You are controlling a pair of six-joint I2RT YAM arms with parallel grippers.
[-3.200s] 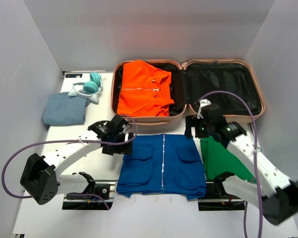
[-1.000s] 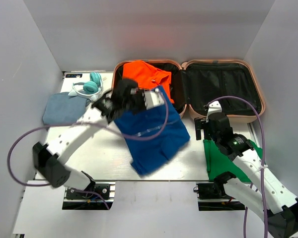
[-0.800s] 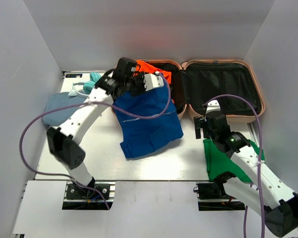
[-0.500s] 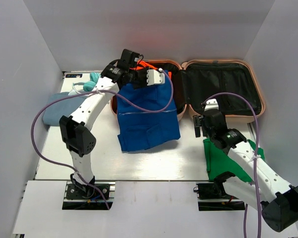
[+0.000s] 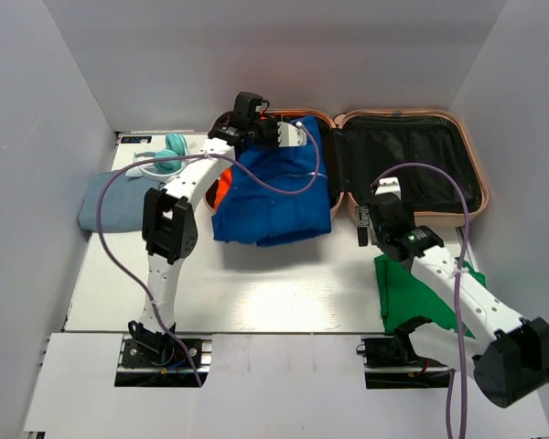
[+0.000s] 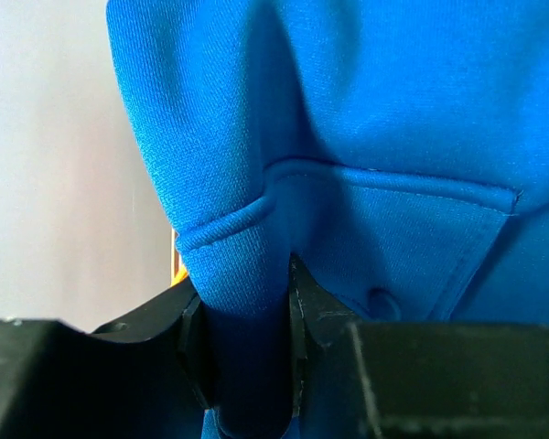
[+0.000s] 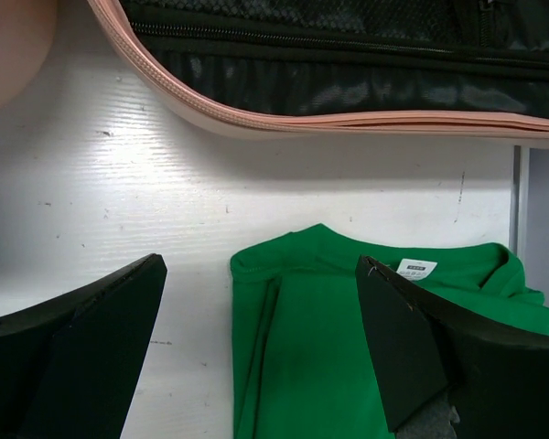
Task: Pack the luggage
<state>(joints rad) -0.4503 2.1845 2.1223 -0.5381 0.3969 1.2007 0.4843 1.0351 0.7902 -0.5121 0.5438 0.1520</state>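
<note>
Blue garment (image 5: 274, 197): you now hold it, lifted off the table (image 5: 284, 293), over the luggage (image 5: 407, 114), ready to lower, with the left gripper (image 6: 247, 347) pinching its fold and the right gripper (image 7: 256, 274) spread wide, empty.

The luggage (image 5: 408, 113) is pale pink with black lining. The blue garment (image 5: 274, 197) has pockets and a zip, beside an orange garment (image 5: 220, 193). The shirt (image 5: 395, 294) is green, the headphones (image 5: 172, 144) teal, the folded cloth (image 5: 110, 206) grey-blue, the counter (image 5: 274, 302) white.
</note>
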